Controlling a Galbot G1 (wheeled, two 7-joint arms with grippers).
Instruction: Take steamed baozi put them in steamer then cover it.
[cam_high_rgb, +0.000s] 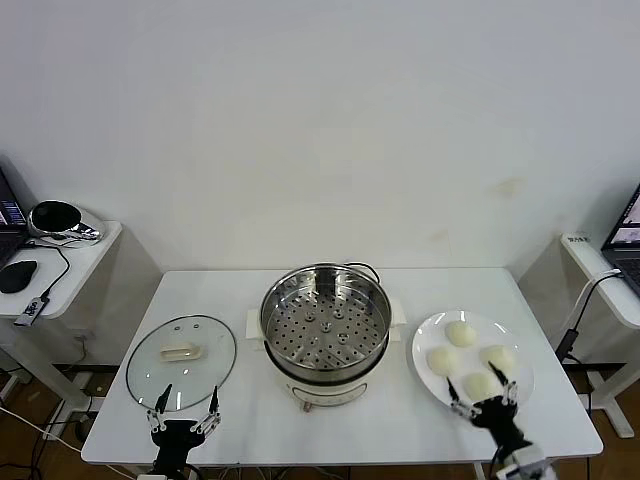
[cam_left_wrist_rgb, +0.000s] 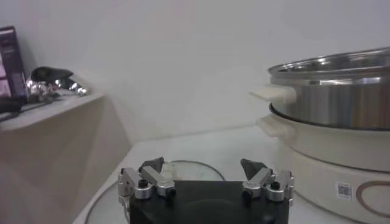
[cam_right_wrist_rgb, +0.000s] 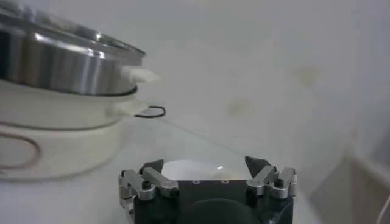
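The steamer (cam_high_rgb: 325, 325) stands uncovered in the middle of the white table, its perforated tray bare. Several cream-white baozi (cam_high_rgb: 460, 333) lie on a white plate (cam_high_rgb: 425, 345) to its right. My right gripper (cam_high_rgb: 483, 392) is open at the plate's near edge, its fingers raised higher than the baozi (cam_high_rgb: 478, 382). In the right wrist view the gripper (cam_right_wrist_rgb: 204, 163) has a white rounded surface (cam_right_wrist_rgb: 195, 171) just beyond its spread fingers. The cover (cam_high_rgb: 181, 360) lies flat left of the steamer. My left gripper (cam_high_rgb: 189, 395) is open at its near rim, with nothing in it.
A side table (cam_high_rgb: 70, 262) at the left carries a mouse and a shiny dark object (cam_high_rgb: 58, 220). Another side table (cam_high_rgb: 600, 275) with a laptop stands at the right. A black cord (cam_right_wrist_rgb: 150, 112) runs behind the steamer. Both grippers sit near the table's front edge.
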